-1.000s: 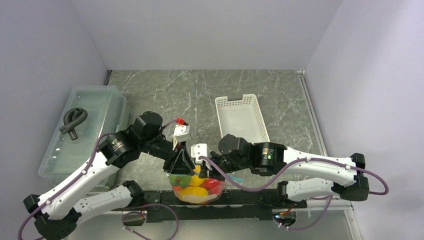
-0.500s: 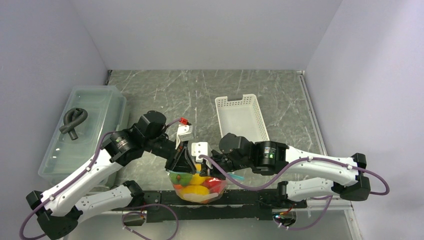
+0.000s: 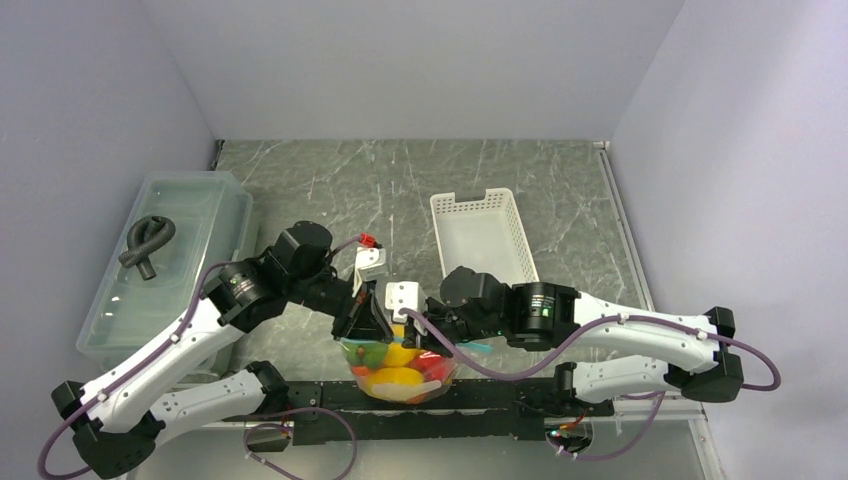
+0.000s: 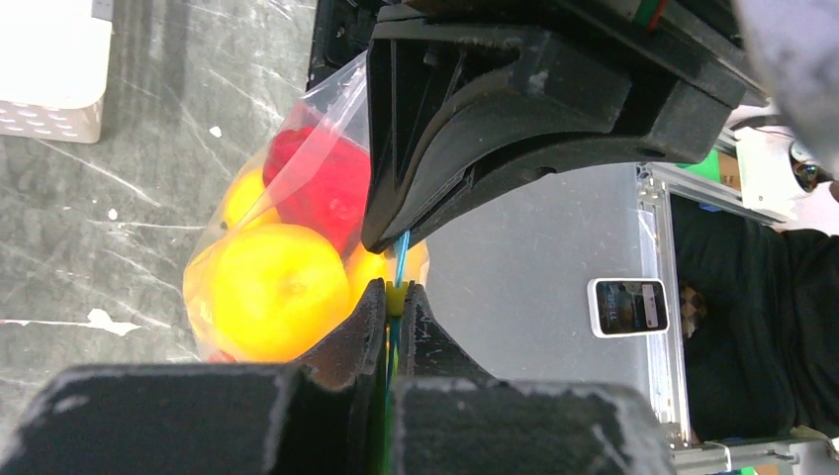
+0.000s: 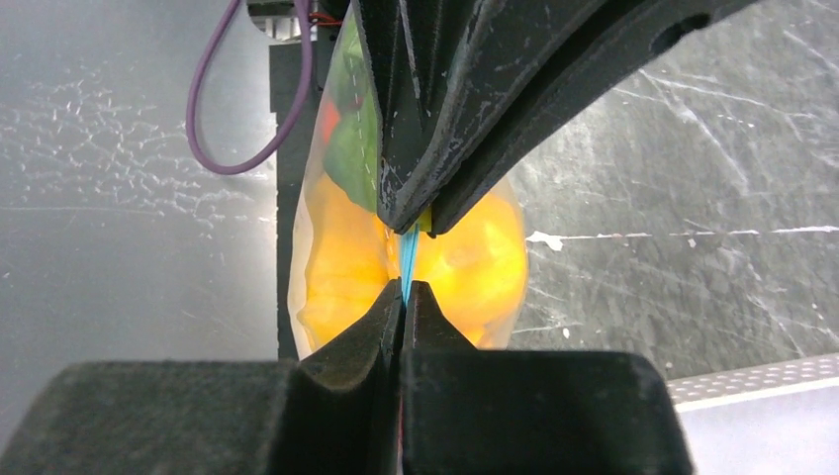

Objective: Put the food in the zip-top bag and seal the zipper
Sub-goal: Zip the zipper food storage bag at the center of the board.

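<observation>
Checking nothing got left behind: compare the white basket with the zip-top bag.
The basket is white, perforated and looks empty; the bag is clear and bulges with yellow, red and green food. The basket stands untouched; the bag is pinched at its teal zipper by the left pincer and right pincer. Both are containers.

Your left arm (image 3: 165, 352) and right arm (image 3: 650, 336) wear white shells with black joints. A purple cable (image 3: 487, 378) trails along each. Your left claw (image 4: 396, 297) and right claw (image 5: 404, 292) are matte black, scuffed plastic with tapered fingers.
</observation>
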